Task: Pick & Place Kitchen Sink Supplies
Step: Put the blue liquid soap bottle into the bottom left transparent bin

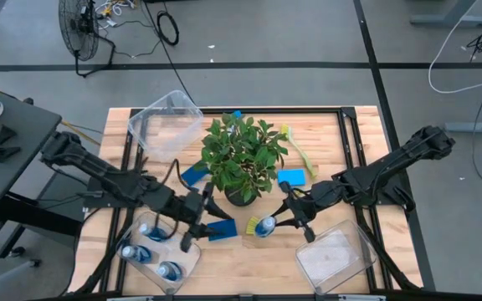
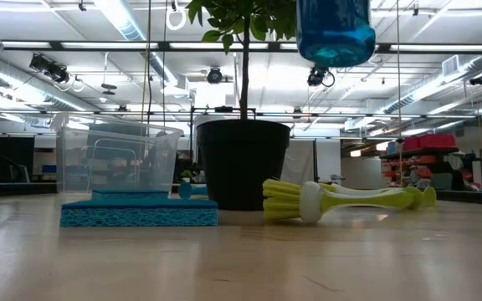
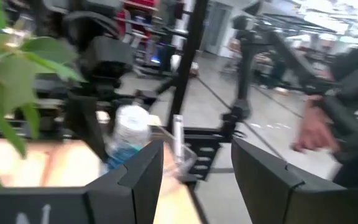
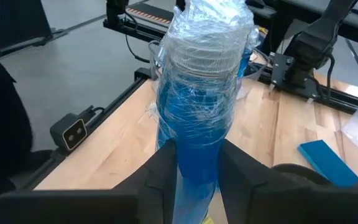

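Note:
My right gripper [image 1: 276,219] is shut on a blue bottle [image 1: 265,226] with a pale cap, wrapped in clear film, near the table's front middle. In the low view the bottle [image 2: 335,29] hangs high above the wood. My left gripper [image 1: 203,219] stands open with nothing between its fingers, left of that bottle and above a flat blue sponge [image 1: 222,230]. Three more blue bottles [image 1: 149,232] stand in the near-left clear bin [image 1: 182,259]. A yellow-green brush [image 2: 341,201] lies on its side by the plant pot [image 2: 243,163]. Another brush [image 1: 299,152] lies just right of the plant. My right gripper pinches the bottle's blue body [image 4: 197,155] between its two fingers [image 4: 241,171], below the cap. The fingers come from the table's right, slanting a little downward. The bottle stands about upright in the hold, cap up, lifted clear of the table.
The leafy potted plant [image 1: 241,159] fills the table's middle. Clear bins stand at the far left [image 1: 166,124] and near right [image 1: 335,255]. Blue sponges lie left [image 1: 195,174] and right [image 1: 291,176] of the pot. A person's hand [image 3: 316,127] shows beyond the table.

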{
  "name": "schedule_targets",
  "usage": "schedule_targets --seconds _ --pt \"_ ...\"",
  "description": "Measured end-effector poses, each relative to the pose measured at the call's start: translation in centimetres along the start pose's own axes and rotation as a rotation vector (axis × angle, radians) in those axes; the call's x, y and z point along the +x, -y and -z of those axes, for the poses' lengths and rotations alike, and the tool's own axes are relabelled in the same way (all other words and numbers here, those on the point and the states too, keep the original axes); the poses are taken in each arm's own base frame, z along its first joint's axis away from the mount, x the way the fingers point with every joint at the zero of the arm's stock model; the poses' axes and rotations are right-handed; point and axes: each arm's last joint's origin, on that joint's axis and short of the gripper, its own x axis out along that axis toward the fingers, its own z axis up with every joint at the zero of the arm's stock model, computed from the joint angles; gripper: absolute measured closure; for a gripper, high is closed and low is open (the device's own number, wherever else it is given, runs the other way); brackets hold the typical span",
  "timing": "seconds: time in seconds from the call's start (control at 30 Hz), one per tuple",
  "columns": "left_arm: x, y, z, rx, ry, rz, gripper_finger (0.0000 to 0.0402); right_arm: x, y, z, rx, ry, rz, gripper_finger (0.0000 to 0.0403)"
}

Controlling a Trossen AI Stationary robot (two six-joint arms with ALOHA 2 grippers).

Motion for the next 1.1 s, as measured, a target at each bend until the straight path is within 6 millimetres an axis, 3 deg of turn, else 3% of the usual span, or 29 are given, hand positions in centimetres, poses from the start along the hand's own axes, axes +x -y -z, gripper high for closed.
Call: schedule_targets --seconds 0.3,0.43,0.8,1.1 --pt "2.2 0.0 1.2 0.038 0.054 -0.037 0.0207 0.8 -0.3 0.6 0.048 -0.037 -0.007 0.0308" --pt "3.6 0.3 0.6 0.037 0.056 -0.043 0.0207 1.2 -0.8 0.8 0.041 -0.051 -0.018 0.0308" --pt "8.0 1.0 0.1 0.113 -0.14 -0.115 0.0207 1.3 -1.2 0.9 0.031 -0.061 0.03 0.0307" --pt "9.0 0.6 1.1 0.081 -0.186 -0.194 0.0207 1.3 -1.2 0.9 0.029 -0.061 0.031 0.0307"
